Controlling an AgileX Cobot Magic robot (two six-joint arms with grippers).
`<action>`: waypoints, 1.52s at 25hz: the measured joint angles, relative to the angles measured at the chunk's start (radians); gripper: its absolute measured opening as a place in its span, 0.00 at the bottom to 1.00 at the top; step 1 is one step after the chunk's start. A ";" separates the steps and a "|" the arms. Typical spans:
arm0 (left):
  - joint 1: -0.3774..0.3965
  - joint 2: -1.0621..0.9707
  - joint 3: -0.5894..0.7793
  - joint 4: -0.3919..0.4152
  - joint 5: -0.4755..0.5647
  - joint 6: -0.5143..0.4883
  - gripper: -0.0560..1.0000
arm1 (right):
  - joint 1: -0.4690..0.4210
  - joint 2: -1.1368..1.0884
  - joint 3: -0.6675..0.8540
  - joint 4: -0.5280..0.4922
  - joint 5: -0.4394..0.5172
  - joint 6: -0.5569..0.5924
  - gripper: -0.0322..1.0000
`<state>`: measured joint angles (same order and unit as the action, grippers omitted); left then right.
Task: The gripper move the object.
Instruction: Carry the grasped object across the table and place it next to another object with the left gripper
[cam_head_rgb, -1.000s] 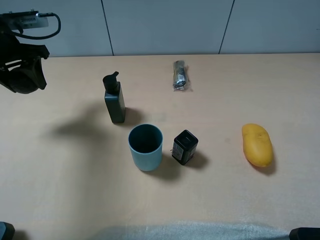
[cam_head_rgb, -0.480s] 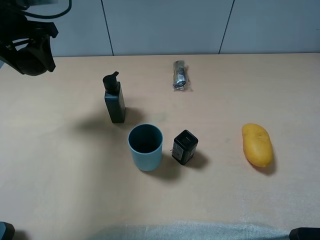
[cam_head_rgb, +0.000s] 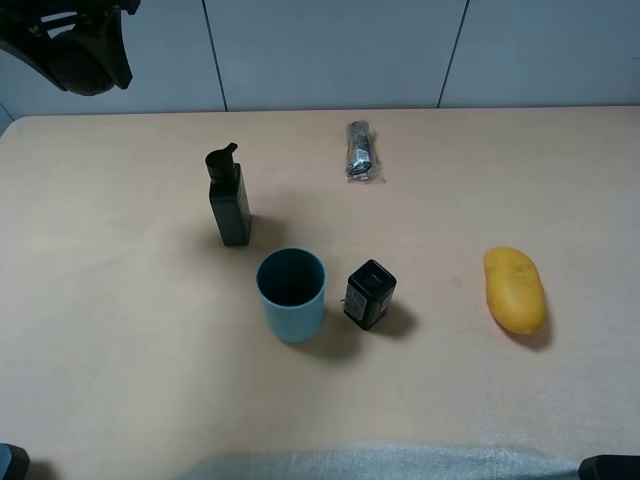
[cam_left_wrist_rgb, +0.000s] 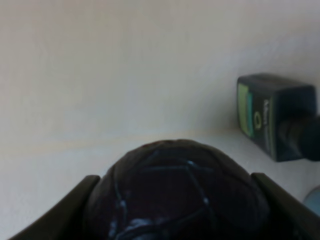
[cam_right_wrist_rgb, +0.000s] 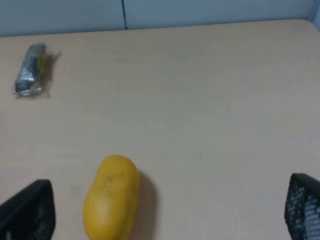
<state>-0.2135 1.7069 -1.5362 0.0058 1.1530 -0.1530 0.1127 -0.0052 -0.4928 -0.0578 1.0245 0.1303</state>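
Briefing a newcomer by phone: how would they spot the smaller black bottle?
On the tan table, find the blue cup near the middle. The smaller bottle sits right of it. Unlike the taller bottle behind the cup, it is squat, with no pump.

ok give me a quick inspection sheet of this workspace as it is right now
surface: light wooden table, no spills visible
job's things: dark ball with rough skin, held in the left gripper, off the table
clutter: black pump bottle upright; blue cup upright, beside small black bottle; mango lying on the right side; silver packet at the far side
grippers: left gripper raised over the far left corner, shut on the ball; right gripper open and empty, mango ahead of it
cables: nothing seen
surroundings: pale panelled wall behind the table
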 joint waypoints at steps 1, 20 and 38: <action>-0.009 0.000 -0.010 0.004 0.000 -0.007 0.63 | 0.000 0.000 0.000 0.000 0.000 0.000 0.70; -0.167 0.130 -0.193 0.018 0.001 -0.038 0.63 | 0.000 0.000 0.000 0.000 0.000 0.000 0.70; -0.325 0.407 -0.536 0.067 0.003 -0.042 0.63 | 0.000 0.000 0.000 0.000 0.001 0.000 0.70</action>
<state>-0.5382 2.1140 -2.0719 0.0728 1.1555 -0.1951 0.1127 -0.0052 -0.4928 -0.0578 1.0254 0.1303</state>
